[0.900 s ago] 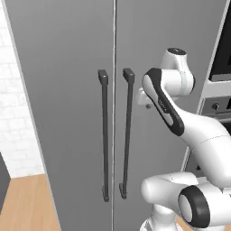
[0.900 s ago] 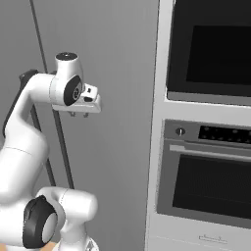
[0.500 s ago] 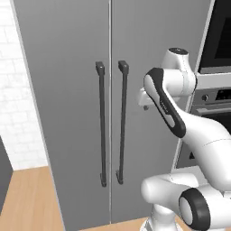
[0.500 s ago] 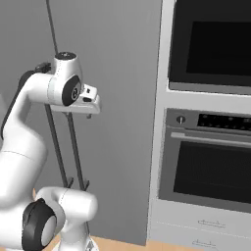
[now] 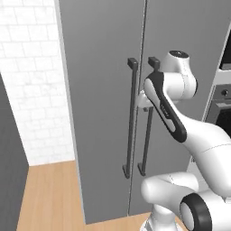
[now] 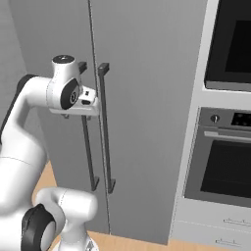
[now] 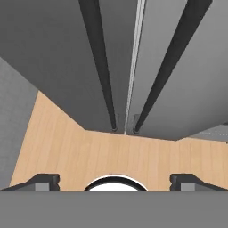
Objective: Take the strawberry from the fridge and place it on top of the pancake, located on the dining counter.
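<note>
Base: I have driven it sideways over the last second; both base views have shifted, so the fridge (image 5: pixel 108 90) now sits more squarely ahead and the wall oven (image 6: pixel 223 162) has slid toward the right edge of the right base view.

Fridge doors: both shut, with the seam between them running straight down the middle of the hand view; no shelf is exposed.

Handles: the left handle (image 5: pixel 131 117) and the right handle (image 5: pixel 146 135) are two long dark vertical bars, one either side of the seam. In the hand view they run down to the light-wood floor (image 7: pixel 111 151).

Gripper (image 7: pixel 115 180): jaws now stand wide apart and grip nothing, where a second ago they were about half open. Its finger tips (image 7: pixel 42 180) show far apart at the bottom of the hand view.

Hand position: in the left base view the hand (image 5: pixel 143 100) sits just beside the right handle at mid height; I cannot tell whether it touches the bar.

Strawberry: behind the closed doors, so I can't yet confirm where it lies.

Pancake and dining counter: elsewhere in the kitchen.

Meaning for the task: I judge this the approach to door opening, very early in the job. The spread jaws suit closing round a handle bar next.

Risk: the two bars stand near each other, so I could catch the wrong one.
</note>
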Controlling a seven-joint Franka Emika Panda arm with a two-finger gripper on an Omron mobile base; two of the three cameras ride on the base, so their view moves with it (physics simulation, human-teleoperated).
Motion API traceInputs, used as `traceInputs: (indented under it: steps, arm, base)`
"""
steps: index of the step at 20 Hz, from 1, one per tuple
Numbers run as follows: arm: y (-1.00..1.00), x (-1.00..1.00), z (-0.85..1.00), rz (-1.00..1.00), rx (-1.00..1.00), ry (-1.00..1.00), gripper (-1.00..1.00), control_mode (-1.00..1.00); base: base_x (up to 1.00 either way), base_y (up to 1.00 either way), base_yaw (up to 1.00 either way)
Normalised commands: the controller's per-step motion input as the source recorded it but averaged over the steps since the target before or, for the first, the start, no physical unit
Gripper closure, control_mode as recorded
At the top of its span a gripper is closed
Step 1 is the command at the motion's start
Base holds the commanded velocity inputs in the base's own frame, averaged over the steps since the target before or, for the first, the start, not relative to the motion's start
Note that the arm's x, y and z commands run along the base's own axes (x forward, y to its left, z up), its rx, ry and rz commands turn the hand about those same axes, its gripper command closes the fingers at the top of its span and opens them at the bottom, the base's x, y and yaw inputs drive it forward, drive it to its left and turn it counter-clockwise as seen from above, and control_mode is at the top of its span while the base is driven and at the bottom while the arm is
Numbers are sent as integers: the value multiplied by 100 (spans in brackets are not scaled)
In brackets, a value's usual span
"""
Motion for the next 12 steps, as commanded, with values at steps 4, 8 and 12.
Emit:
traceInputs:
  steps: [4,8,12]
  arm:
    - [0,0,0,0,0,0,-100,100]
    - [0,0,0,0,0,0,-100,100]
    - [0,0,0,0,0,0,-100,100]
  base:
    - [-8,9,-10]
    - [-38,-16,-11]
    - [-16,-8,-4]
